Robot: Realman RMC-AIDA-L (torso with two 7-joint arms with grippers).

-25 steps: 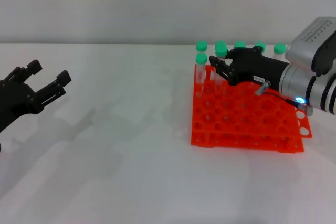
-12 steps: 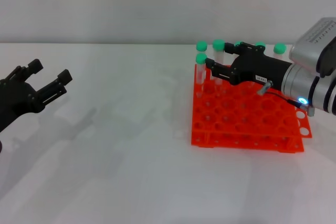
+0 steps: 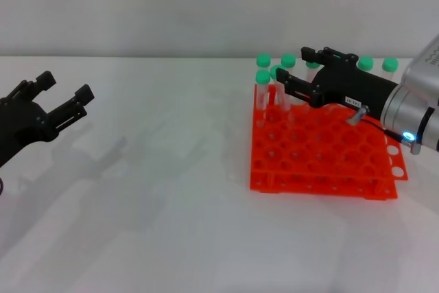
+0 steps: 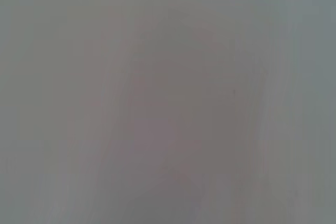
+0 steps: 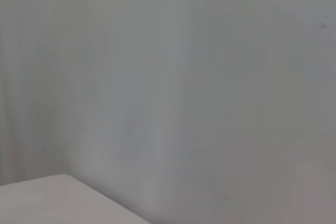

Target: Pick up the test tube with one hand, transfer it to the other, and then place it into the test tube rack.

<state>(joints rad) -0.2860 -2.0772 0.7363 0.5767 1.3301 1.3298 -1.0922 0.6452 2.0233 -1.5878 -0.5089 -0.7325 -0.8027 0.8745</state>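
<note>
The orange-red test tube rack (image 3: 322, 152) stands on the white table at the right. Several green-capped tubes stand in its back rows. One test tube (image 3: 279, 87) stands in the back-left part, next to two others (image 3: 263, 90). My right gripper (image 3: 291, 66), black on a silver-grey arm with a lit ring, hovers over the rack's back row. It is open, and its fingertips sit close beside that tube's cap without gripping it. My left gripper (image 3: 63, 94) hangs open and empty at the far left. Both wrist views show a blank pale surface, the right one also a white corner at its lower left.
More green caps (image 3: 378, 64) show behind my right arm at the rack's back right. The rack's front rows hold no tubes. The white table (image 3: 171, 190) stretches between the two grippers.
My right gripper has opened and drawn back to the right and slightly up. The tube it held now stands in the rack. My left gripper has barely moved.
</note>
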